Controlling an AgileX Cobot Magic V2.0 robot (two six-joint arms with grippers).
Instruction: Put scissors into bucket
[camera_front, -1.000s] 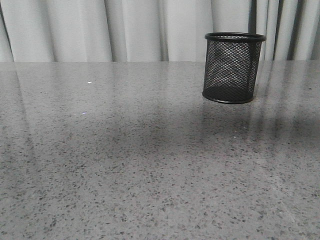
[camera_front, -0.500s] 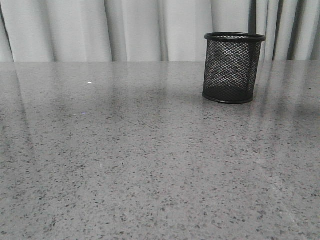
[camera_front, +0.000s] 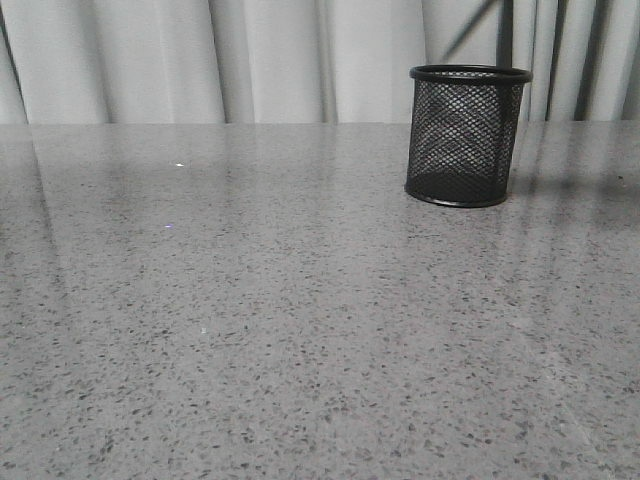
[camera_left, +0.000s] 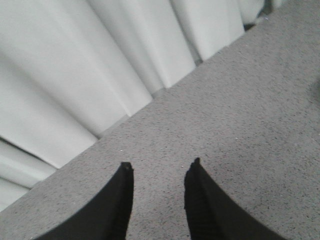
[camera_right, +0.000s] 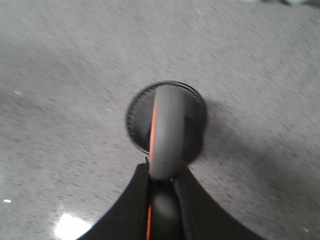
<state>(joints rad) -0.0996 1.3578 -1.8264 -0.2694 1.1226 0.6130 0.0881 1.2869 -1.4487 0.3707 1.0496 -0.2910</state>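
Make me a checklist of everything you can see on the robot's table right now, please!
Surface: grey speckled table, glossy.
Bucket: the black mesh bucket stands upright at the far right.
Scissors: the scissors are gripped by the right gripper, handle loop above the bucket's mouth in the right wrist view.
Clutter: nothing seen.
Grippers: left gripper open and empty; right gripper shut on the scissors.
Cables: nothing seen.
Surroundings: pale curtain behind the table.
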